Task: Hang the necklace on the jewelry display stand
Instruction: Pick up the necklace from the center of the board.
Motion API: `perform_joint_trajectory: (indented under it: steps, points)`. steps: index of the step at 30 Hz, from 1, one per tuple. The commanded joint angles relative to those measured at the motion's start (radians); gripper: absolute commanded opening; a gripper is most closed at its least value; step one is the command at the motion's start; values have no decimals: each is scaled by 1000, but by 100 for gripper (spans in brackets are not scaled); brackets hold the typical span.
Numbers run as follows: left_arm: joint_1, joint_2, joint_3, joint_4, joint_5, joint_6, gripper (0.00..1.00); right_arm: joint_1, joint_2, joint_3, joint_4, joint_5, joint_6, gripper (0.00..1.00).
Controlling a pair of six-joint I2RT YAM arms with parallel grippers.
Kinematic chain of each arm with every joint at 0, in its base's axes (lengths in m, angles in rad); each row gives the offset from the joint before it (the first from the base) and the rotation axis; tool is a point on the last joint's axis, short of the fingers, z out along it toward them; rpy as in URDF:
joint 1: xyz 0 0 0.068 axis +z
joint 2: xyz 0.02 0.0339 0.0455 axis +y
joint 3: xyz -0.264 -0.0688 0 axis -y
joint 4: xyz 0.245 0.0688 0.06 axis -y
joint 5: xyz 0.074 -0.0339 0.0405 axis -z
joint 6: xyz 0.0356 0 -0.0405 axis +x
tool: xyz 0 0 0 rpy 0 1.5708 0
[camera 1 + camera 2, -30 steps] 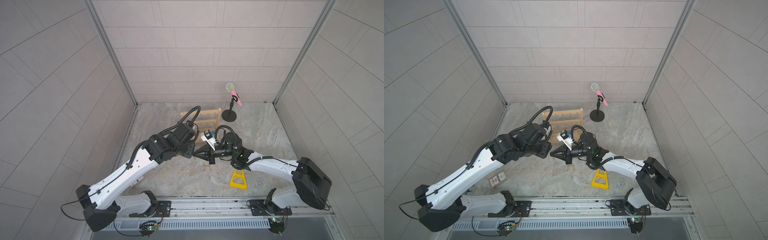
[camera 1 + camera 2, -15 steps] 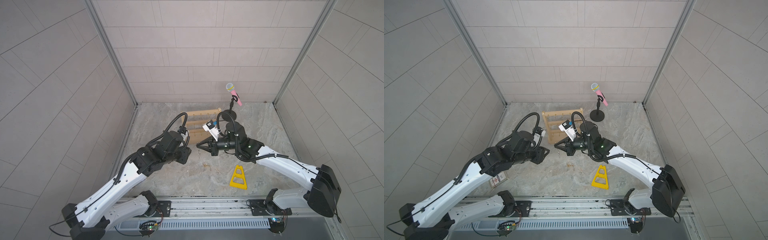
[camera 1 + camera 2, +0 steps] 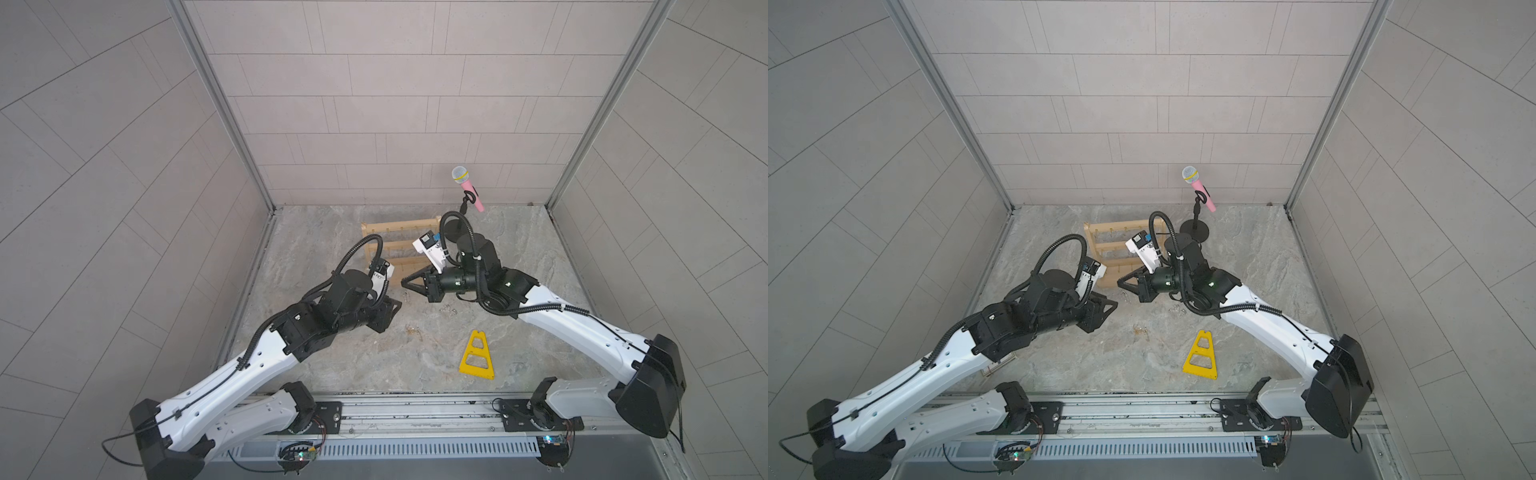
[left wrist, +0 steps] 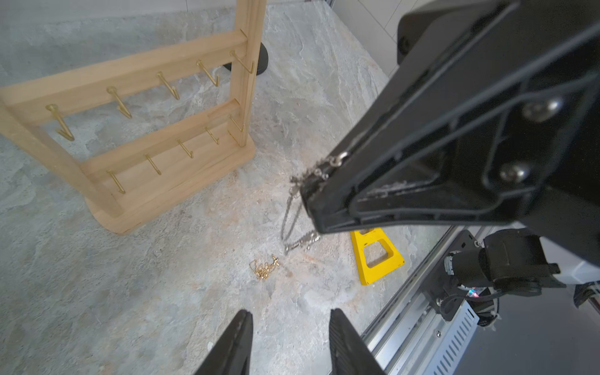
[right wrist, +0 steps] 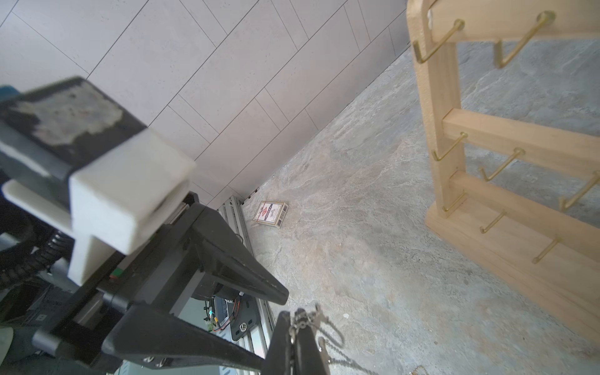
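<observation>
Right pincer [image 4: 310,199] clamped on the necklace [image 4: 290,216]; left pincer [image 4: 289,324] parted and empty.
The silver chain hangs in a loop below the right tips. The stand [image 4: 136,66] is upright just beyond those tips, not touching. The left pincer faces the right one, apart. A gold chain [image 4: 263,268] lies on the floor between them.

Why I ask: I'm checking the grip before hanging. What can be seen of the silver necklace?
The silver necklace is a thin metal link chain with a small ring, pinched in the shut right gripper. It hangs doubled beside the jewelry display stand, on no hook; whether its low end touches the table is unclear.
</observation>
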State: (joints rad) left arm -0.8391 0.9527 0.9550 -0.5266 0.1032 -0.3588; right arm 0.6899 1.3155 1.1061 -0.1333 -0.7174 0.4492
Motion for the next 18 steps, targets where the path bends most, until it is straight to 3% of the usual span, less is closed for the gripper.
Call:
perform_joint_trajectory:
  steps: [1, 8, 18]
  points:
    - [-4, -3, -16, 103, -59, -14, 40, -1, -31, 25, -46, 5, -12, 0]
    - [-4, 16, -20, 107, -111, 18, 38, -6, -38, 46, -83, -15, -21, 0]
    - [-4, 2, -91, 297, -110, 71, 39, -19, -26, 75, -60, -67, 40, 0]
